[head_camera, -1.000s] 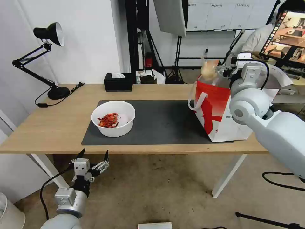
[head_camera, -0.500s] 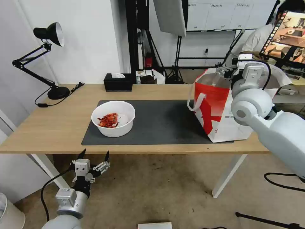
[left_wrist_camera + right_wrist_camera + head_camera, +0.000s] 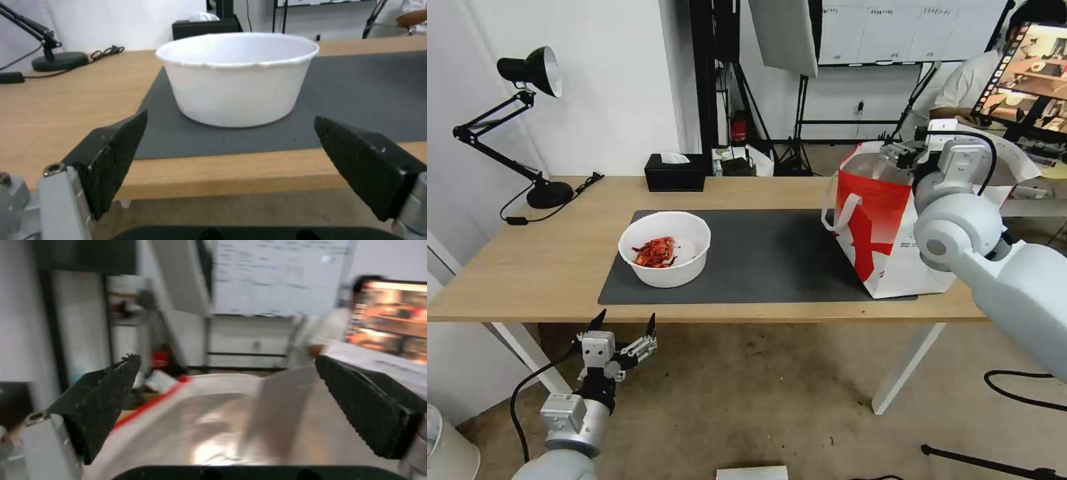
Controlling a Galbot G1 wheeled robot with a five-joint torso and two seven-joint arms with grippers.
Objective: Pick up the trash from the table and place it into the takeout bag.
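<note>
Hovering wide open and empty over the takeout bag (image 3: 887,220) at the frame's right, the right hand (image 3: 897,152) might snag its rim; the left hand (image 3: 622,325), also open and empty, waits lower left in front of the table's near edge.

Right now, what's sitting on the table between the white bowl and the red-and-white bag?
Nothing: in the head view, only bare dark grey mat stretches between the white bowl and the takeout bag.

Head camera looks down over the table (image 3: 527,260); wrist cameras face forward, the left sharing the bowl (image 3: 238,78).
</note>
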